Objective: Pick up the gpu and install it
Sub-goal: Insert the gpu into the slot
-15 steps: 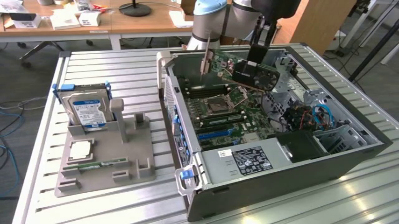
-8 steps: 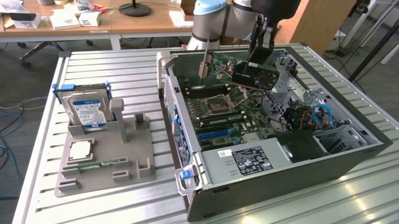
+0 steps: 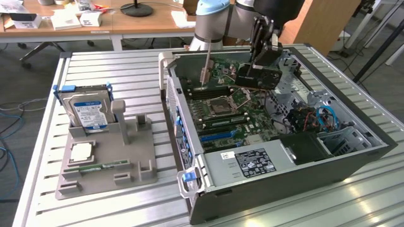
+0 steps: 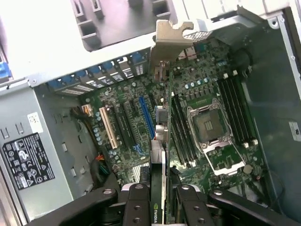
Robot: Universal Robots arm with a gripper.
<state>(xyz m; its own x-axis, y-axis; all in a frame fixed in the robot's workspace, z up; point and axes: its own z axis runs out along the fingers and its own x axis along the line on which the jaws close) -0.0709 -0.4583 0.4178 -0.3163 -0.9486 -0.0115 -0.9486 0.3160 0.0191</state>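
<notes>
The gpu [image 3: 254, 75], a flat card with a dark face and a silver bracket [image 3: 205, 71] at one end, hangs in the air over the motherboard [image 3: 237, 118] inside the open computer case [image 3: 353, 161]. My gripper [image 3: 265, 56] is shut on its upper edge. In the wrist view the gpu [image 4: 163, 141] is seen edge-on between my two fingers [image 4: 136, 205], its bracket [image 4: 171, 40] pointing at the case's rear slot wall. The card hovers above the expansion slots, near the blue slot [image 4: 146, 115], apart from the board.
A grey fixture tray [image 3: 107, 163] at the exterior view's left holds a blue-labelled hard drive [image 3: 88, 108], a CPU chip [image 3: 82, 152] and a green memory stick [image 3: 101, 166]. Inside the case are the power supply [image 3: 252, 163], CPU socket [image 3: 222, 106] and cables [image 3: 325, 118].
</notes>
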